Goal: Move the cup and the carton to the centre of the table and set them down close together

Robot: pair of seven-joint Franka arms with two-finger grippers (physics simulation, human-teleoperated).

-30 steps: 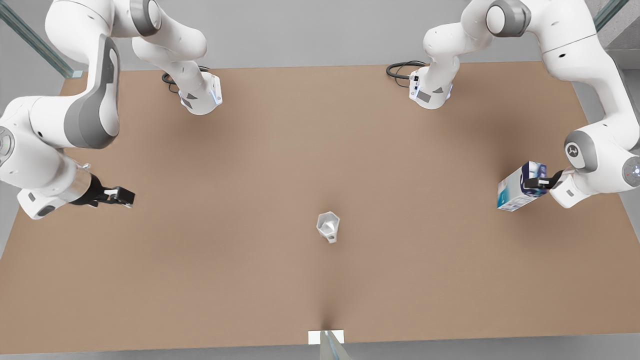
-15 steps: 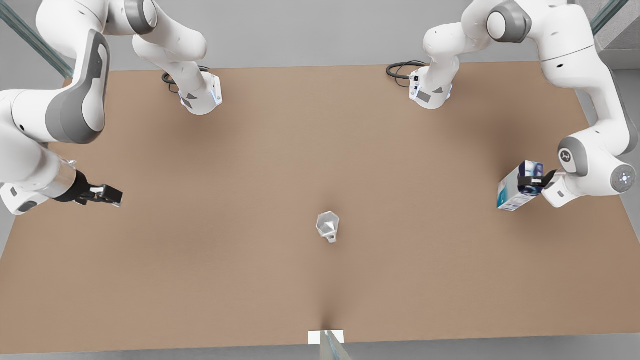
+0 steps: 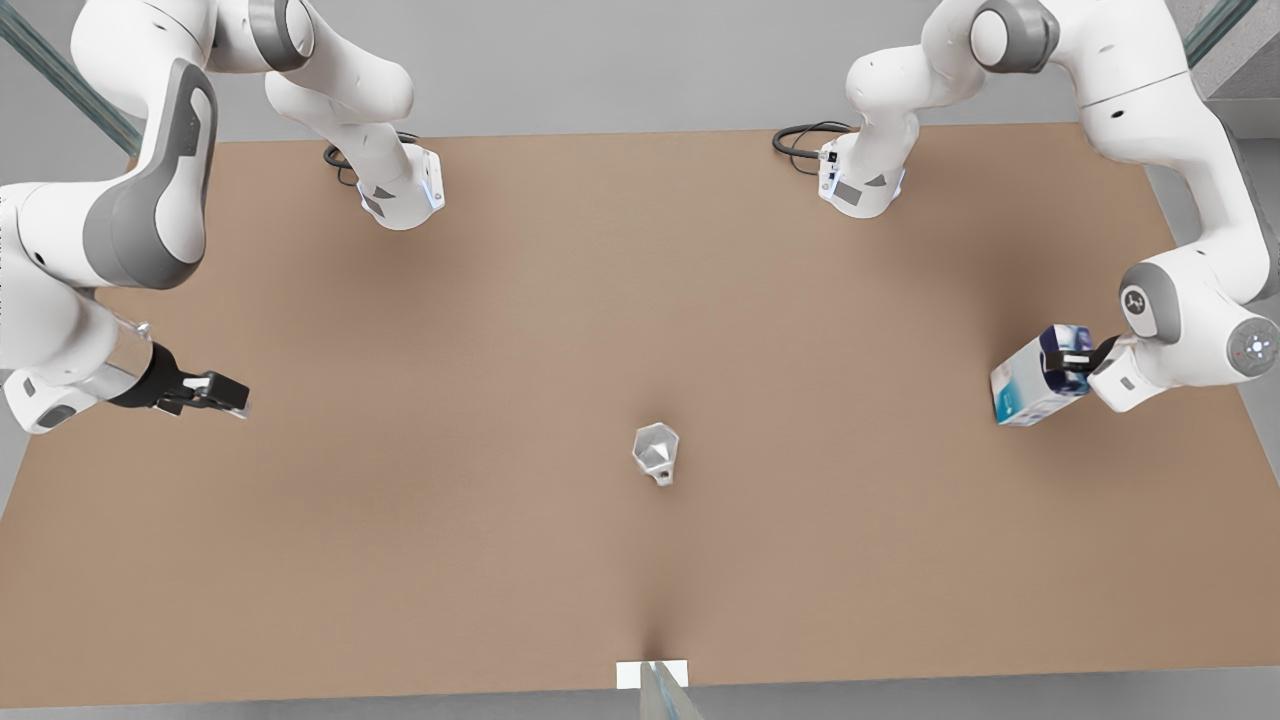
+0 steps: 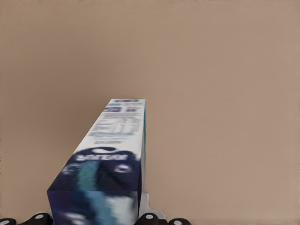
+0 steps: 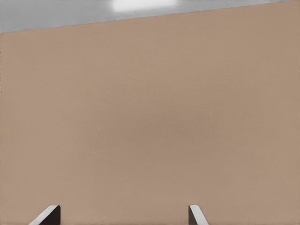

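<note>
Surface: one wide, matte brown rectangular counter point(image 3: 560, 330) under grey surroundings, carrying both my arm bases along its far edge.

Item 1: small pale grey-white faceted cup point(image 3: 656, 452) with a little handle. Stands upright on the counter near its middle, slightly toward the near edge, apart from everything else.

Item 2: small rectangular white and light-blue carton point(image 3: 1030, 380) with dark blue printing. Held tilted above the counter at the front view's right, well apart from the cup. From my left wrist it reaches away over bare brown counter point(image 4: 225, 84), the carton's dark blue end point(image 4: 105, 178) nearest the camera.

Item 3: my left gripper point(image 3: 1072, 362), clamped on the carton's dark blue end.

Item 4: my right gripper point(image 3: 222, 392), at the front view's left, over the counter, fingers spread and holding nothing. Two fingertips show from my right wrist, with bare counter ahead.
</note>
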